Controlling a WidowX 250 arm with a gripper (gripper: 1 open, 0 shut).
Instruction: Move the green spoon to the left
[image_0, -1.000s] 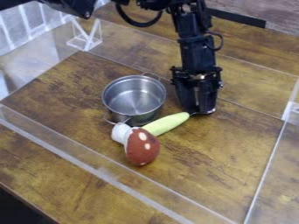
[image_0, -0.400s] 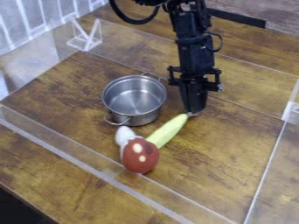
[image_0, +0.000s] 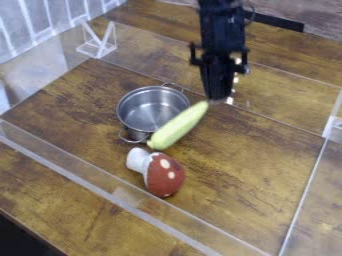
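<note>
I can't read any text, label, brand, number or sign here.

The green spoon (image_0: 178, 127) slants beside the steel pot (image_0: 152, 108), near the toy mushroom (image_0: 162, 173).
</note>
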